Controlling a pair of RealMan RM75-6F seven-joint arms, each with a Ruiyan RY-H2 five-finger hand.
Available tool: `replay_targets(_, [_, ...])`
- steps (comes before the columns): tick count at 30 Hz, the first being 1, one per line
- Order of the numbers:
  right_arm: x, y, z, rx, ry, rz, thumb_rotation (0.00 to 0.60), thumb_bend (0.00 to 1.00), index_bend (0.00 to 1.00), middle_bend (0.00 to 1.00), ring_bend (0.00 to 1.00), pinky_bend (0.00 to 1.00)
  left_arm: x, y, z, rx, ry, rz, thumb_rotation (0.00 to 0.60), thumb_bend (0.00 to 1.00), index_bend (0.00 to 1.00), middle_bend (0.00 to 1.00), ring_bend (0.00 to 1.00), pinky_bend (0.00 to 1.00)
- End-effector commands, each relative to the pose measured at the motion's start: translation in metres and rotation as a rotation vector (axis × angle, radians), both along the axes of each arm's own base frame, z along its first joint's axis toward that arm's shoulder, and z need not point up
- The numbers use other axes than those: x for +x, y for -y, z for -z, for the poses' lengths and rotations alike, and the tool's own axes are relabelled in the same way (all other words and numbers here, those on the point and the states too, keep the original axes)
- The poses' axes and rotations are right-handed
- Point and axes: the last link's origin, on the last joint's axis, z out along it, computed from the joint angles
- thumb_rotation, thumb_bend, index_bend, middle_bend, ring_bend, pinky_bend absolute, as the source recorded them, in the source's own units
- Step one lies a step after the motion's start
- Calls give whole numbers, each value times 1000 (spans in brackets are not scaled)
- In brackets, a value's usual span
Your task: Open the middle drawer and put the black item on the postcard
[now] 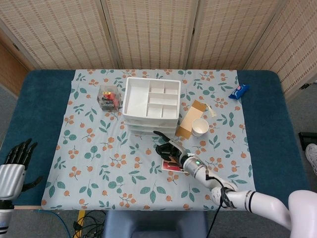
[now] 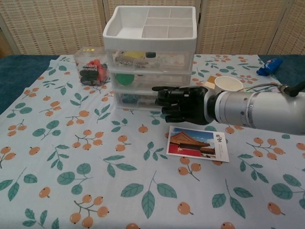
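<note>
Chest view, right hand empty, fingers apart, before shut bottom drawer, postcard long axis left-right.

The head view looks steeply down from high above the near edge of the table, facing the woven screens behind it, and takes in the whole floral tablecloth. It sees the drawer unit mostly from the top. The chest view sits much lower and closer, looking down at a slant across the cloth at the fronts of the drawers. Both views share the drawer unit, the postcard, the paper cup, the small clear box and the right hand.
</note>
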Motion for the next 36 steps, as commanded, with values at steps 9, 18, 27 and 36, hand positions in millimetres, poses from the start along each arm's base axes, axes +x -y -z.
replay_targets(9, [16,15,16,5,-7,-6,600,685,0,849,935,949,-3,0,-1,0,-8,-15,600,153,54,0,0,89])
replay_targets(18, [27,20,24,8,-12,-22,600,686,0,849,936,949,-5,1,-3,2,-13,-26,600,153,54,0,0,88])
replay_targets(27, [35,25,28,6,-21,-39,600,688,0,849,935,949,-8,2,-4,3,-16,-39,600,153,54,0,0,88])
replay_targets(36, [38,27,28,8,-30,-53,600,689,0,849,936,949,-7,2,-4,3,-21,-38,600,153,54,0,0,88])
